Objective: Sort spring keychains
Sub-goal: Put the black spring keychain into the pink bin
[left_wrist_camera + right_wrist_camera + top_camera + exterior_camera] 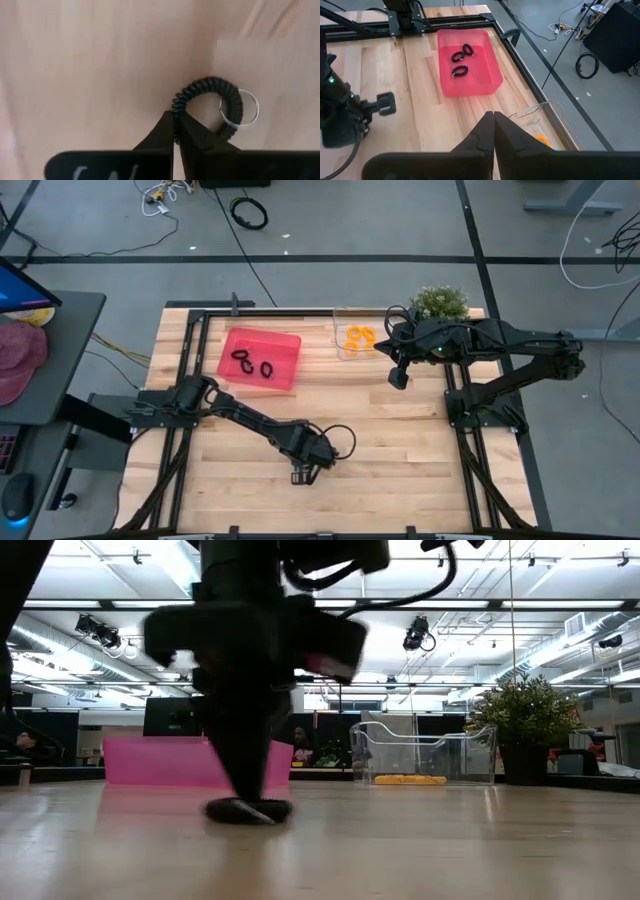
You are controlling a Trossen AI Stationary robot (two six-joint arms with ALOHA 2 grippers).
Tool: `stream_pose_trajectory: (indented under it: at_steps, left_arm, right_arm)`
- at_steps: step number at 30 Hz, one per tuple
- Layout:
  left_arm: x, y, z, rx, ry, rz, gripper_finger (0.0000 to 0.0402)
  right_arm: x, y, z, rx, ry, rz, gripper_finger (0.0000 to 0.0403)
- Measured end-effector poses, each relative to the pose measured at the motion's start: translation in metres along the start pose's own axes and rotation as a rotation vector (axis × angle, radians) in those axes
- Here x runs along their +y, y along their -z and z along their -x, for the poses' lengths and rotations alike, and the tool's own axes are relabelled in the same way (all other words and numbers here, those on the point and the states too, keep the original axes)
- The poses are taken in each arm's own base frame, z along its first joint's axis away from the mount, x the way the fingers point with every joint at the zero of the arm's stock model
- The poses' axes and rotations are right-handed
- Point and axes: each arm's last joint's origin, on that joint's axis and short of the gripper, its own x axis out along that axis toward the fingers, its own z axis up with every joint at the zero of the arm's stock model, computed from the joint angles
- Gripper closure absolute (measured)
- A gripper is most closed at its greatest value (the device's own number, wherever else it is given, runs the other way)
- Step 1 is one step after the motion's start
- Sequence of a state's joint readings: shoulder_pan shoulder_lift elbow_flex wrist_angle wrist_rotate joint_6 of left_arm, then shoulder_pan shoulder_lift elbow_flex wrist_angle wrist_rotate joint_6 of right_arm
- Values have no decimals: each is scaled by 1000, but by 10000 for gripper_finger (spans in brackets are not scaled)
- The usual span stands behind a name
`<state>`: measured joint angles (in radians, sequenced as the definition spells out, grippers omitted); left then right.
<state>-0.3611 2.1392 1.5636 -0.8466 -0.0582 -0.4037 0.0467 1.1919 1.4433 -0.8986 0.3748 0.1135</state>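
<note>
A black spring keychain (210,97) with a metal ring (250,107) lies flat on the wood near the table's front, and my left gripper (302,476) stands over it, pointing down and shut on its coil. In the low view it shows as a dark lump (248,810) under the fingers. Three black keychains (255,364) lie in the pink tray (285,345). Orange keychains (360,336) lie in the clear box (343,350). My right gripper (398,378) hangs shut in the air to the right of that box, holding nothing. My left gripper pinches the keychain's coil (176,109) between its two fingertips (165,131), on the side of the loop away from the metal ring. The fingers come from above, pointing down. The loop lies flat on the table beside the fingers.
A potted plant (440,302) stands at the far right next to the clear box. A black metal frame (200,315) runs along the table's edges. Bare wood lies between the tray and the left gripper.
</note>
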Motion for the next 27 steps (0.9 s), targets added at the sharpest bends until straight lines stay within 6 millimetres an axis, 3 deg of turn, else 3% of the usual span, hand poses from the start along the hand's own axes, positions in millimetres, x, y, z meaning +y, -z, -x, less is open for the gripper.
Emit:
stream_pose_trajectory:
  at_steps: [3,9,21,27]
  left_arm:
    - [3,4,8,20,-31,-7,394]
    - [12,14,45,11,-110,-12,397]
    - [43,29,148,-268,-142,39,397]
    - [59,48,208,-467,-110,47,397]
  right_arm:
    - [0,0,0,0,0,1,395]
    - [0,0,0,-1,1,24,395]
    - [0,0,0,-1,1,25,395]
    - [0,-1,0,-12,0,22,395]
